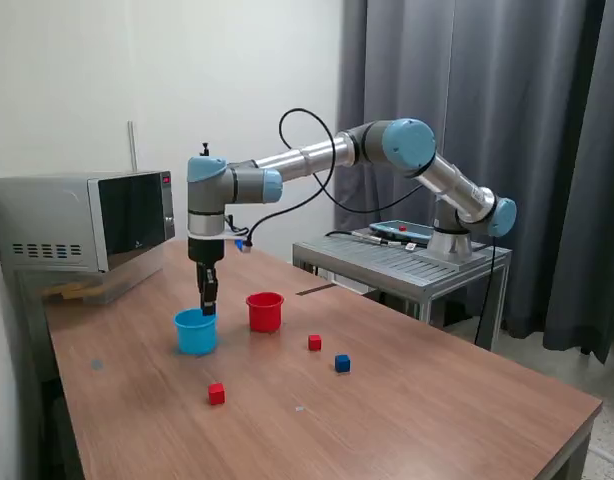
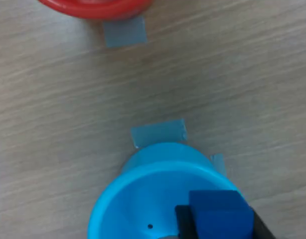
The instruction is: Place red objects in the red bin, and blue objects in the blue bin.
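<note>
Gripper (image 1: pixel 208 305), jaws clamped on blue cube (image 2: pixel 220 215), over blue cup (image 1: pixel 195 332); red cup (image 1: pixel 265 311) at cup's 3 o'clock.

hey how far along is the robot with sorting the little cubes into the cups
Nothing looks binned yet. In hand: the gripper holds a blue cube in its jaws over the blue cup; what shows of the cup's inside is empty. Left: two red cubes and another blue cube on the table, away from the red cup.
</note>
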Controlling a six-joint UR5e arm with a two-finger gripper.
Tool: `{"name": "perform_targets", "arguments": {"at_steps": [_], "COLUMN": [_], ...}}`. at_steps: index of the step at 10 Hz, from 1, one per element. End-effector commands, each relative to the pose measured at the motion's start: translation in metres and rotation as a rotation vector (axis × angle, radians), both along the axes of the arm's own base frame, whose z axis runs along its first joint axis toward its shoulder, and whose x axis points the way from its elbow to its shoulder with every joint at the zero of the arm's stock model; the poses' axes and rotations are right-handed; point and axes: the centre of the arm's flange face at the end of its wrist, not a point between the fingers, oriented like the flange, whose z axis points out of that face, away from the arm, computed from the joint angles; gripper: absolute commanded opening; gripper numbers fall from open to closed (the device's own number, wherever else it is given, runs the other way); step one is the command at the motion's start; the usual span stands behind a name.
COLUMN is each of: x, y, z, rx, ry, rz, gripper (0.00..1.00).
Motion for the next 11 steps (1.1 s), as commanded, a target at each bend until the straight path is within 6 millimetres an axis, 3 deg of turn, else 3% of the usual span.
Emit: {"name": "perform_targets", "arguments": {"at_steps": [1, 4, 7, 11], "x": [-0.001, -0.005, -0.013, -0.013], "y": [0.0, 0.003, 0.005, 0.005], "z": [0.0, 0.006, 0.029, 0.025], "rx": [0.002, 0.01, 0.031, 0.029], "ry": [0.002, 0.024, 0.07, 0.062], "rz": [0.014, 0.028, 0.042, 0.042], "gripper": [0.0, 0.0, 0.0, 0.0]}}
